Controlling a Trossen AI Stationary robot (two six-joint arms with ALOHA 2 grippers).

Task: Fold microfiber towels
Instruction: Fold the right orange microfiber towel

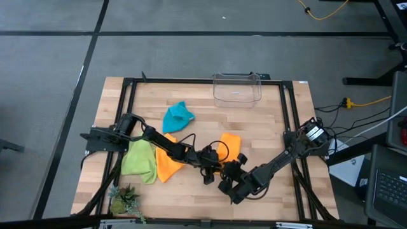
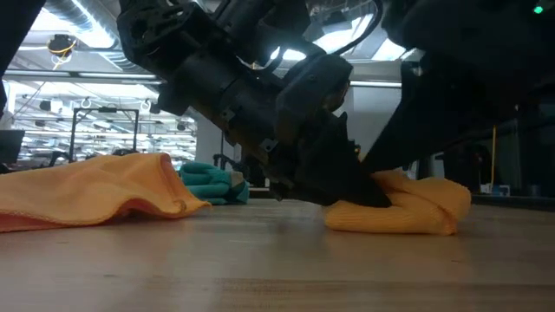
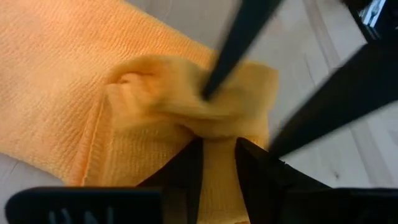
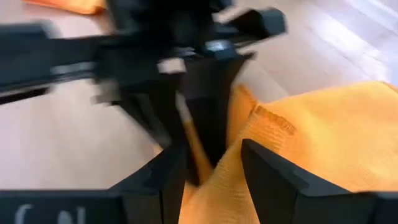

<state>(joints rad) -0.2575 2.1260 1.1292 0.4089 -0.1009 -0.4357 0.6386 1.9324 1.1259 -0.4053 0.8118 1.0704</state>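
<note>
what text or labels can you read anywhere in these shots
None can be read.
Orange towel: a small sewn tag with print, too blurred to read.
Right gripper housing: pale marks at the edge, cut off and unreadable.
Room signs in the low view: too small to read.

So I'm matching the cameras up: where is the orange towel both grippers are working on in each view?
High view: orange towel right of centre.
Low view: bunched at right.
Left wrist view: fills the frame, fold between the left gripper fingers.
Right wrist view: right side, edge in the right gripper.
Shared landmark: the wooden table.
</note>
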